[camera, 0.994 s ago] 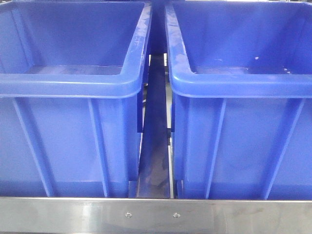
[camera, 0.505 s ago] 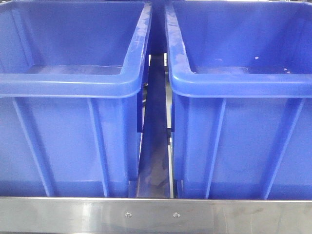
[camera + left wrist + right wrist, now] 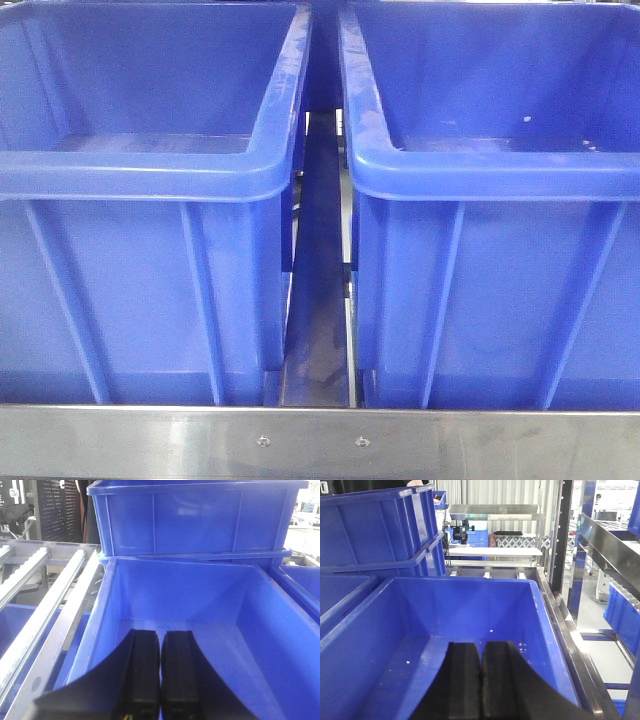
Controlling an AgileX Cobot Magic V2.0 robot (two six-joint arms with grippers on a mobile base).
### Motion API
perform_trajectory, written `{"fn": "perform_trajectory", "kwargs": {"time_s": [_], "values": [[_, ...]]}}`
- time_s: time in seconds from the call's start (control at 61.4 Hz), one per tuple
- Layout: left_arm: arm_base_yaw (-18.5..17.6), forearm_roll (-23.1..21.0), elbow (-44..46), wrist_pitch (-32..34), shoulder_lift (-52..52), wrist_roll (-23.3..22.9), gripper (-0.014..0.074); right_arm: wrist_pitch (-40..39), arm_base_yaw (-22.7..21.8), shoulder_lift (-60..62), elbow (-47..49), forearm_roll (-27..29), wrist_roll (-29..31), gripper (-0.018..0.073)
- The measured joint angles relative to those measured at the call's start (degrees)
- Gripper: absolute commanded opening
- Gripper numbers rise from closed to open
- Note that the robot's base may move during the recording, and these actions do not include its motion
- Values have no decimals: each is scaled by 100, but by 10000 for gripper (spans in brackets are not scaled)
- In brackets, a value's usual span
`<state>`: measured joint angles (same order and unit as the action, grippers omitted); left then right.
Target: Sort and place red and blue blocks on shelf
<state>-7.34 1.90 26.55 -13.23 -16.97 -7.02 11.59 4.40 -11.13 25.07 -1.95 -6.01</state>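
No red or blue block shows in any view. The shelf's flat steel front bar with two small screws runs along the bottom of the front view; its roller rails show in the left wrist view. My left gripper is shut with nothing in it, hanging over the inside of a blue bin. My right gripper is shut and empty too, over the inside of another blue bin.
Two large blue bins stand side by side on the shelf with a narrow gap between them. More blue bins are stacked behind. A steel upright and shelf edge run along the right.
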Motion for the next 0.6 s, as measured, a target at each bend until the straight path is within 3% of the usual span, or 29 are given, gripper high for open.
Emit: {"fn": "perform_trajectory", "kwargs": {"time_s": [0.31,0.603], "values": [[0,0,0,0,0,-7,125,-20,0,42,-230,-13,0,55],[0,0,0,0,0,-7,125,-240,-9,1102,-1331,-121,0,55]]}}
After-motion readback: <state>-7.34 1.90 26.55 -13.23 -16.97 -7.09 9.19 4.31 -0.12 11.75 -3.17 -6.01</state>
